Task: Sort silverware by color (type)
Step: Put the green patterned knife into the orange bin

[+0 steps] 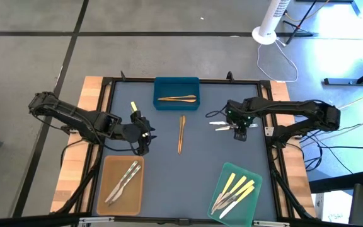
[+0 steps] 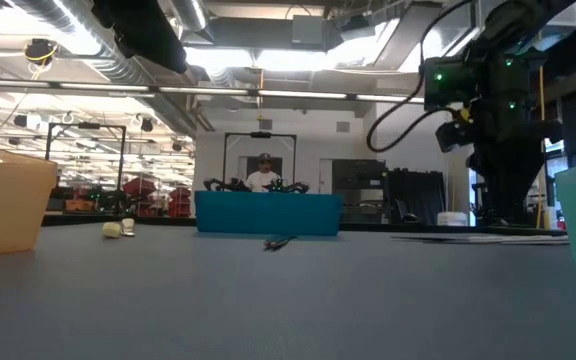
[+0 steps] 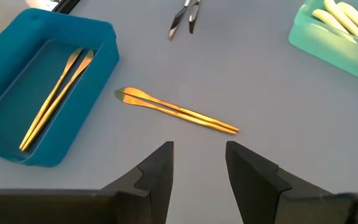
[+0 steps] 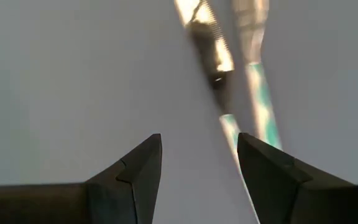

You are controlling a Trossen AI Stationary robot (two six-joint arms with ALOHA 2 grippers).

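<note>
In the high view, the dark grey-blue surface (image 1: 188,170) is filling the middle of the frame. A rectangular blue plastic tray (image 1: 176,93) is sitting at upper centre, holding two wood-brown utensils (image 1: 178,98). Just below it, a second pair of wood-brown utensils (image 1: 181,133) is lying lengthwise on the surface. A tan rectangular tray (image 1: 122,184) at lower left is carrying silvery-white utensils (image 1: 124,181), and a pale green tray (image 1: 237,193) at lower right is holding pale yellow utensils (image 1: 238,187) with a few silvery ones. Two pale yellow utensils are lying left of the blue tray. The left gripper (image 1: 145,135) is hovering at centre left with its fingers spread. The right gripper (image 1: 240,132) is hanging at centre right, spread apart, just beside two loose silvery-white utensils (image 1: 219,125).

In the low view, the blue tray (image 2: 268,214) is standing at mid-frame, the right arm is descending at upper right, and a person (image 2: 264,174) is showing far behind.

In the left wrist view, the spread left gripper (image 3: 199,165) is pointing at the brown pair (image 3: 179,112), holding nothing.

In the right wrist view, the right gripper (image 4: 199,158) is standing wide, empty, with the shiny silvery utensils (image 4: 229,68) lying ahead.
</note>
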